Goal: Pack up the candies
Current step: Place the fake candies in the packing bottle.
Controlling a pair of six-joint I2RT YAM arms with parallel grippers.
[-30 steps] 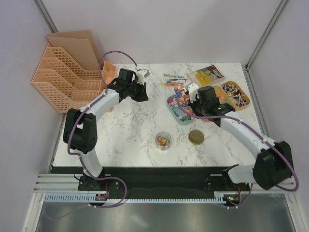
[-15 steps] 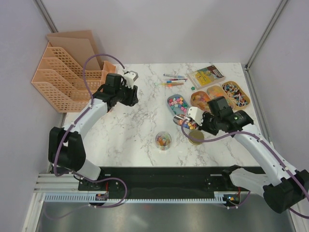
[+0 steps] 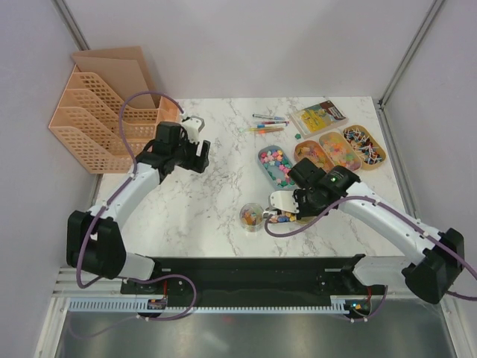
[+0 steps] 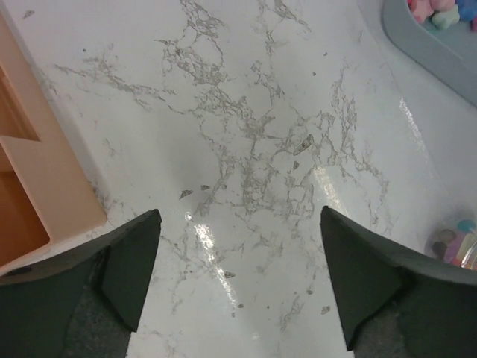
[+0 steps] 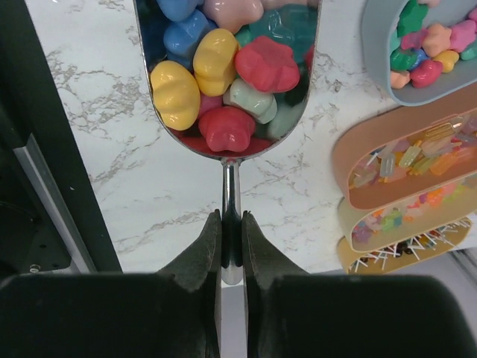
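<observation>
My right gripper (image 5: 230, 218) is shut on the thin handle of a metal scoop (image 5: 231, 175). The scoop's bowl is heaped with candies (image 5: 223, 82) in yellow, red, blue, pink and green. Seen from the top, the loaded scoop (image 3: 280, 217) hangs just right of a small clear jar (image 3: 252, 217) that holds a few candies. More candies (image 3: 279, 160) lie in a blue-grey tray (image 3: 262, 160) behind it. My left gripper (image 4: 238, 216) stands wide open over bare marble, holding nothing; in the top view the left gripper (image 3: 195, 153) is at the table's back left.
An orange file rack (image 3: 97, 119) stands at the back left, close to my left gripper. Three orange oval trays (image 3: 339, 147) of small sweets sit at the back right. Coloured pens (image 3: 264, 123) and a booklet (image 3: 319, 115) lie behind them. My right arm covers the spot beside the jar.
My right arm has carried the filled scoop from the blue-grey tray forward to beside the jar. My left gripper has opened wide and drawn back to the left.
</observation>
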